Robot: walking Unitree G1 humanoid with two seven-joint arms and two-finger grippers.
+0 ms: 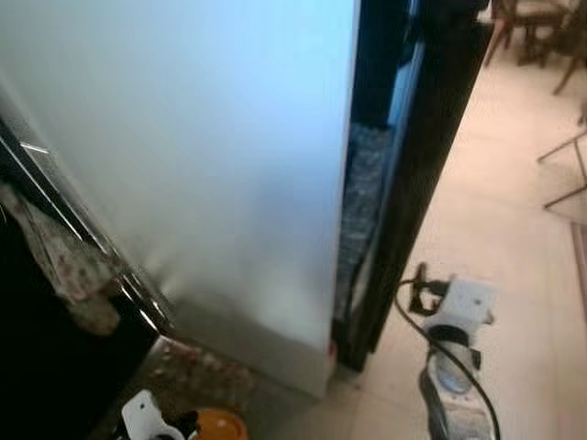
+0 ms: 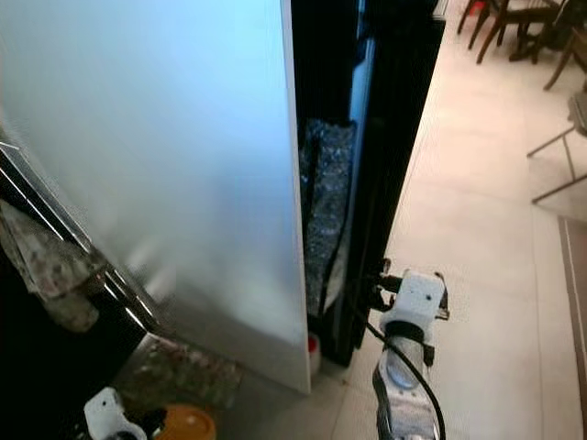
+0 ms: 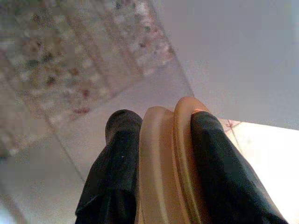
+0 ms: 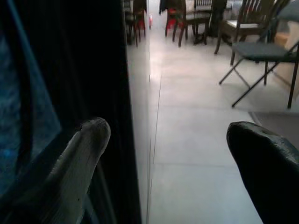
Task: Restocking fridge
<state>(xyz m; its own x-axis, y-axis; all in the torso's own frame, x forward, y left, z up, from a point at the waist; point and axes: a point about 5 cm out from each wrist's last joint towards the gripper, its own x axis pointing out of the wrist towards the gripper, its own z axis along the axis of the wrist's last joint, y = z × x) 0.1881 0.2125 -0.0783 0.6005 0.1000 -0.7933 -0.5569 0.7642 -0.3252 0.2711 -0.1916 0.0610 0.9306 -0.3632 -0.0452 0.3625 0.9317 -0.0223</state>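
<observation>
A tall white fridge panel [image 1: 202,165] stands in front of me, with a tall black panel [image 1: 431,137] just to its right and a dark gap between them. My left gripper [image 3: 163,140] hangs low at the bottom left, shut on an orange round ribbed object [image 3: 166,163], which also peeks out as an orange disc [image 1: 220,426]. My right gripper [image 4: 173,144] is open, with fingers [image 4: 79,158] spread wide, close beside the lower edge of the black panel [image 4: 70,70]. Nothing lies between its fingers.
A dark appliance with a patterned towel [image 1: 64,266] on its handle stands at the left. A patterned mat [image 1: 197,371] lies on the floor below the white panel. Pale tiled floor [image 2: 486,229] stretches to the right, with chairs [image 4: 261,51] and a table further off.
</observation>
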